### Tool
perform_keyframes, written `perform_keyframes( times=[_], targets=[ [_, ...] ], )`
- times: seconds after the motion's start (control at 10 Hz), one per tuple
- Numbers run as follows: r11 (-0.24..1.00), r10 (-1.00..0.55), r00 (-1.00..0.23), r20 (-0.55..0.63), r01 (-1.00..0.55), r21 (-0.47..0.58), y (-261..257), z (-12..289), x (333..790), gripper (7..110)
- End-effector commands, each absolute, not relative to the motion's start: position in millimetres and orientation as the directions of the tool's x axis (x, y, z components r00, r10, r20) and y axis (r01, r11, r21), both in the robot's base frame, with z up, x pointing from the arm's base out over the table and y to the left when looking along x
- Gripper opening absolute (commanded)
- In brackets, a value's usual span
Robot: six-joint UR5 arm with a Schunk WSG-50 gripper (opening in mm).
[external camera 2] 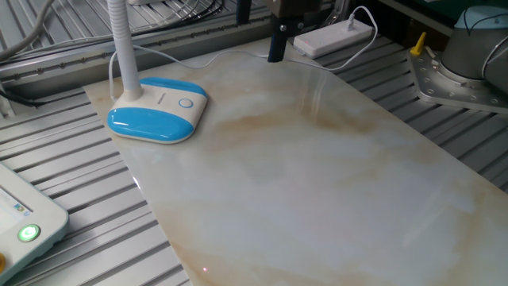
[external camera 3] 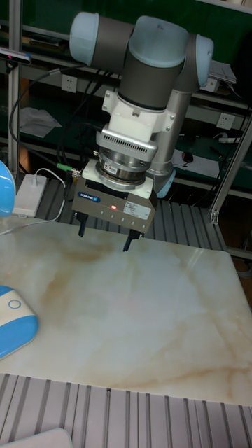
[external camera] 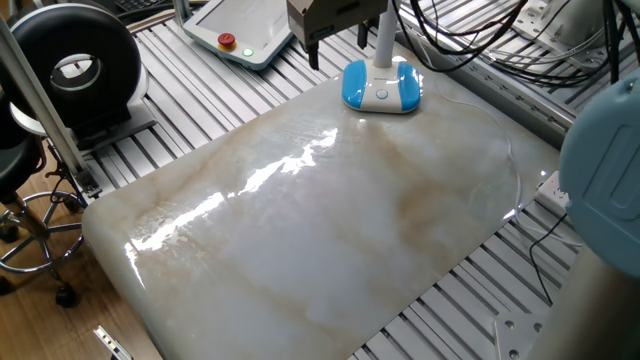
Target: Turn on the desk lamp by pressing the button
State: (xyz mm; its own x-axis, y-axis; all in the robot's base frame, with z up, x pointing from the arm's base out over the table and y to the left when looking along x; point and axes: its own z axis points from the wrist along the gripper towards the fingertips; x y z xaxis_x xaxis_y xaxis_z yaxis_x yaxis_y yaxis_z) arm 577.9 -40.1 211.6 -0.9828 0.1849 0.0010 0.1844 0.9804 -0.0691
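The desk lamp (external camera: 381, 86) has a blue and white rounded base at the far edge of the marble board (external camera: 330, 230), with a slim white neck rising from it. Its round button (external camera 2: 185, 102) faces up on the white part of the base and also shows in the tall view (external camera 3: 14, 304). My gripper (external camera 3: 106, 236) hangs open above the board with nothing between its two dark fingers. It stands beside the lamp base, apart from it, near the board's back edge (external camera: 335, 45). One fingertip (external camera 2: 277, 48) shows in the other fixed view.
A white pendant with a red button (external camera: 235, 30) lies on the slatted table behind the board. A black ring-shaped device (external camera: 70, 65) stands at the left. A white adapter with cord (external camera 2: 333, 36) and the arm's base (external camera 2: 468, 56) sit beyond the board.
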Motion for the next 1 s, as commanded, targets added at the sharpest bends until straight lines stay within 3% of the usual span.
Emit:
perform_keyframes(
  times=[0.0,0.9],
  targets=[
    [0.967,0.235,-0.971,0.039,0.229,-0.114,-53,201,577,88],
    [0.96,0.265,-0.961,-0.076,0.271,-0.076,-102,119,620,88]
  ],
)
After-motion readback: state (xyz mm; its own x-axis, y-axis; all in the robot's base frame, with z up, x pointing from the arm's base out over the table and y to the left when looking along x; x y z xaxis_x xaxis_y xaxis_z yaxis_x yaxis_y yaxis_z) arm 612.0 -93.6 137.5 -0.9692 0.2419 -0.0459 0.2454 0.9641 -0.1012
